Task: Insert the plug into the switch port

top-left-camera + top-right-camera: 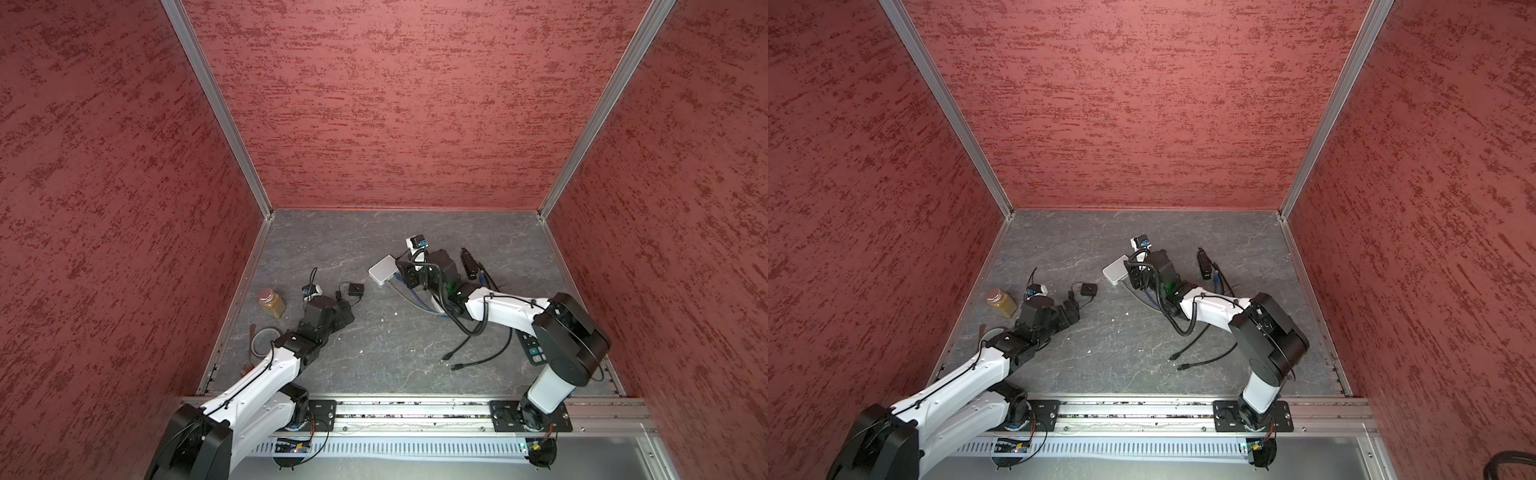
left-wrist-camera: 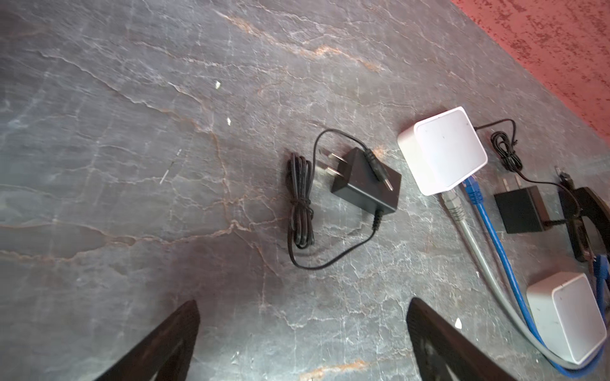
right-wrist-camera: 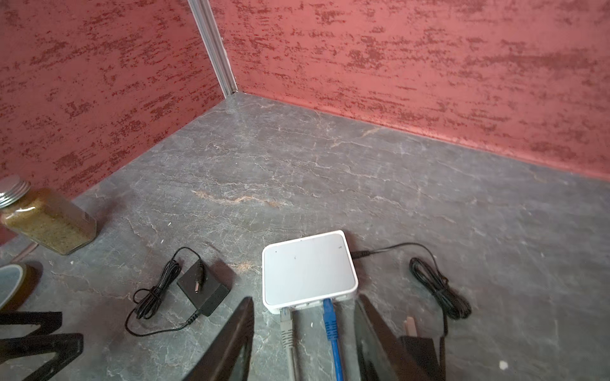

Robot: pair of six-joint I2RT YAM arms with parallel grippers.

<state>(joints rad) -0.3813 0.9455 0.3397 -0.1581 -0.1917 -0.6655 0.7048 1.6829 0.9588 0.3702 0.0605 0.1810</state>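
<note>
Blue plug (image 3: 330,316) seated in a port of the white switch (image 3: 308,269) near the middle of the counter (image 1: 374,340), beside a grey plug (image 3: 285,325). Right hand (image 3: 305,298) is released, its fingers straddling both plugs. Left hand (image 2: 303,301) is spread wide, grasping nothing.

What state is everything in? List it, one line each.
switch: lying flat, top up
blue plug: in a port, looks seated
grey plug: at a port, seating unclear
loose adapter: unplugged, cord bundled
spice jar: upright, lid on
left gripper: open, empty
right gripper: open, gripping nothing
</note>
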